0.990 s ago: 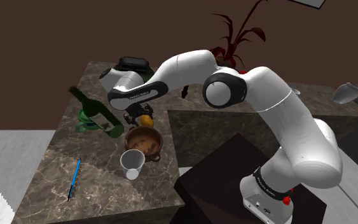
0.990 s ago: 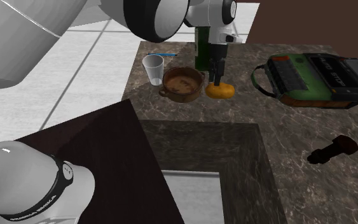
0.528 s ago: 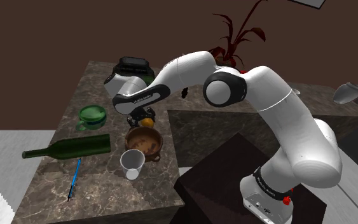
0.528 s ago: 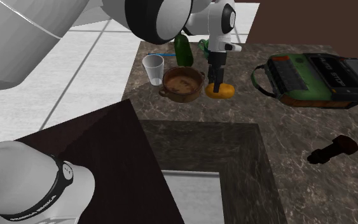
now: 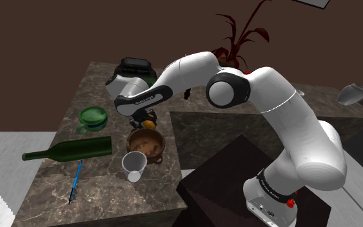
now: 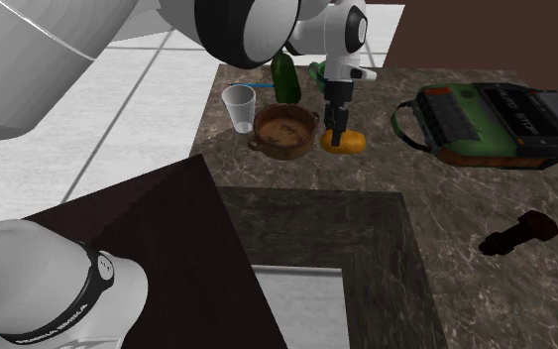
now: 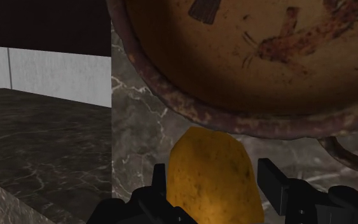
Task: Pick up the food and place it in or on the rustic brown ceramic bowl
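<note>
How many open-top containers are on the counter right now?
3. Brown bowl next to the food; pale cup right beside that bowl; green dish beyond the lying green bottle. The arm may hide more.

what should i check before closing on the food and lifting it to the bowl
1. food between the gripper's fingers: ok.
2. fingers clamped on food: not ok, a gap shows beside one finger.
3. bowl upright and empty: ok.
4. bowl next to food: ok, they sit side by side.
5. cup out of the path: ok, it stands on the bowl's far side from the food.
6. bottle upright: not ok, it lies on its side, apart from the bowl.
</note>
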Motion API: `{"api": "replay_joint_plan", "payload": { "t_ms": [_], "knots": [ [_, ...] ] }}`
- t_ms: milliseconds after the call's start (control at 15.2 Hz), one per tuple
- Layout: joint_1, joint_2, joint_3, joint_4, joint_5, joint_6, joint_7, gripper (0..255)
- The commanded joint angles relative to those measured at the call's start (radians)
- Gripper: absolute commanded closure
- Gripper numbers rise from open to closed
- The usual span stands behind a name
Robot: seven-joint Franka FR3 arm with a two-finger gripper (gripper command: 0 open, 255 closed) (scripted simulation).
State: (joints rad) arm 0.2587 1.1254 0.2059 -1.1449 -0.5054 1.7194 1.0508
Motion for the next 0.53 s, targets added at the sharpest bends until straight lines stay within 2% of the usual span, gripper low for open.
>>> {"api": "replay_joint_plan", "payload": {
  "t_ms": [0,462],
  "knots": [
    [0.000,0.001,0.000,0.000,0.000,0.001,0.000,255],
    [-0.001,-0.011,0.001,-0.008,0.001,-0.003,-0.001,255]
  ]
}}
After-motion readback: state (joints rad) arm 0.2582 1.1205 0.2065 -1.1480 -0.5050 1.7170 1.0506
